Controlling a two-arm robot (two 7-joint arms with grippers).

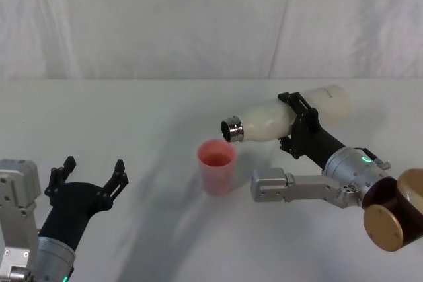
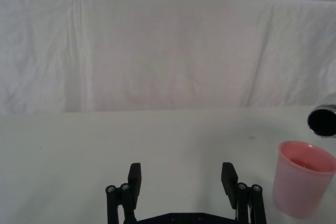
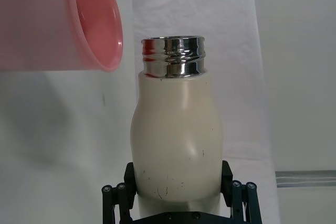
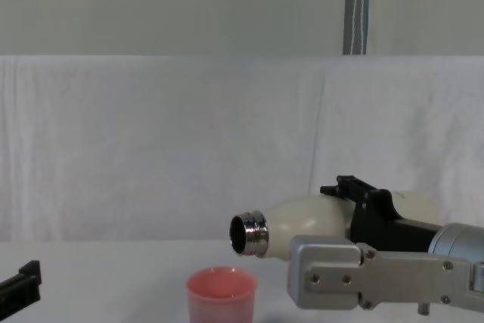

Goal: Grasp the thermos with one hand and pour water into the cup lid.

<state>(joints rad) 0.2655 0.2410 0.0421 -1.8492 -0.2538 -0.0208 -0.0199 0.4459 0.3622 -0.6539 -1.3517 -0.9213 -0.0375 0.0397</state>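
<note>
Thermos (image 1: 268,121) — cream-white, clamped round its body by the right pincer (image 1: 299,125), held above the counter (image 1: 132,110). Long axis near horizontal, steel neck (image 1: 232,130) pointing toward the robot's left, mouth just above and beside the rim of the cup lid (image 1: 217,166). Cup lid — pink, upright on the counter. Left pincer (image 1: 92,177) — fingers spread, holding nothing, parked well apart. No readable brand or writing.

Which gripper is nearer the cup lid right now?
Right. The right gripper holds the thermos tilted just above the cup lid; the left gripper sits open, well off to its left.
</note>
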